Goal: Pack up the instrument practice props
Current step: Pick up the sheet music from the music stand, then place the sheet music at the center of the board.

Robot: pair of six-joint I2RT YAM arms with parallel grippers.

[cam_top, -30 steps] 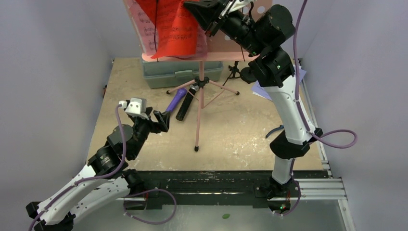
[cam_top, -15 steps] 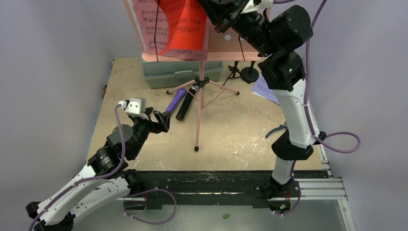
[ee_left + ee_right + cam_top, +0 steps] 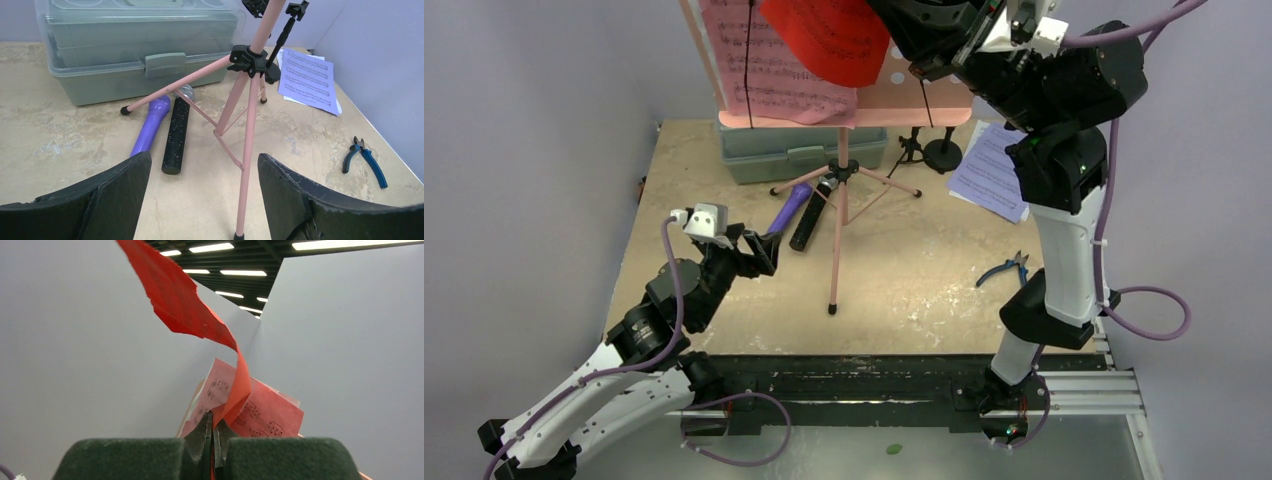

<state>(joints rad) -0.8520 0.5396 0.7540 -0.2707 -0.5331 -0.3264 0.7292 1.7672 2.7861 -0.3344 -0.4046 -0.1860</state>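
Right pincer (image 3: 214,434) high up, jaws together, clamped on the edge of a red sheet-music page (image 3: 192,315) that curls up and away above it. More printed pages (image 3: 260,412) lie just beyond it. Left pincer (image 3: 202,172) well above the table (image 3: 60,145), jaws apart, holding nothing. Pink tripod (image 3: 248,130) leg straight ahead between its fingers. Purple microphone (image 3: 150,122) and black microphone (image 3: 176,135) ahead-left, side by side.

Two microphones (image 3: 175,135), one tripod (image 3: 248,150), perhaps three pages (image 3: 306,80).
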